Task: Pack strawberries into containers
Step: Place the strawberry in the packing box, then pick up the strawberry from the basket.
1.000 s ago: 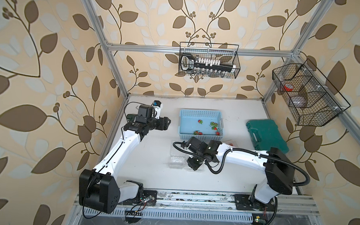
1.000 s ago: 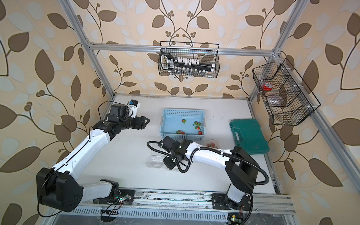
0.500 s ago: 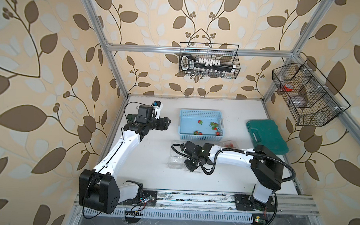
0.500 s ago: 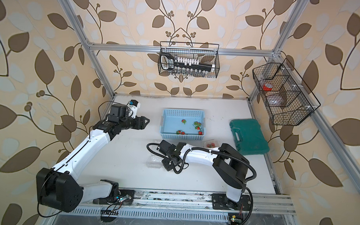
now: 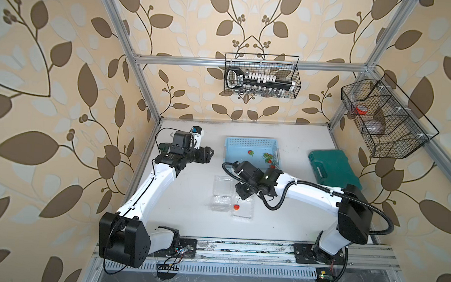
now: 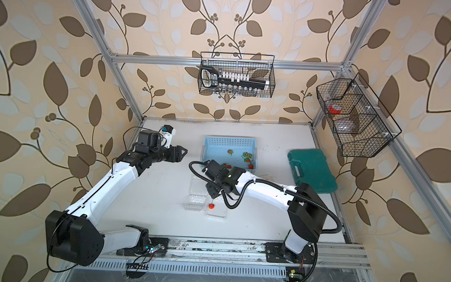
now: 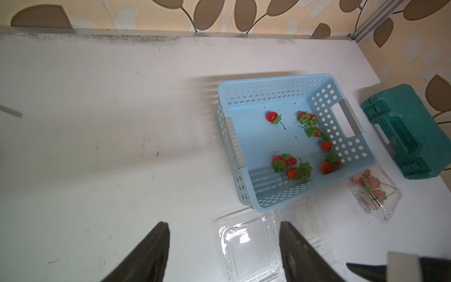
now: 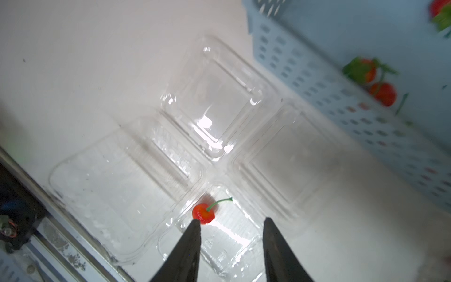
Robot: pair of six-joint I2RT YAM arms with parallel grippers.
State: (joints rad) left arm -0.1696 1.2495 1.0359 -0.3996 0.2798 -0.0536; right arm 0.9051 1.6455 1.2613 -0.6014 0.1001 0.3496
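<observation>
One strawberry (image 8: pixel 203 214) with a green stem lies in the ribbed base of an open clear container (image 8: pixel 227 241), seen in both top views (image 5: pixel 236 206) (image 6: pixel 211 206). My right gripper (image 8: pixel 231 222) hovers over that base, open, with its fingertips well above the berry and not gripping it. A second open container (image 5: pixel 220 195) sits beside it, empty. A shut container (image 7: pixel 375 195) with berries lies by the blue basket (image 7: pixel 234 144). Several more strawberries (image 7: pixel 290 166) lie in the basket. My left gripper (image 7: pixel 223 225) is raised at the back left, open and empty.
A green case (image 5: pixel 333 168) lies at the right of the table. Black wire baskets hang on the back wall (image 5: pixel 262 75) and the right wall (image 5: pixel 385 126). The arm-base rail (image 5: pixel 241 248) runs along the front edge.
My right gripper has opened and the strawberry now lies loose in the container base. The right arm's elbow swung in and back out. The left arm has not moved.
</observation>
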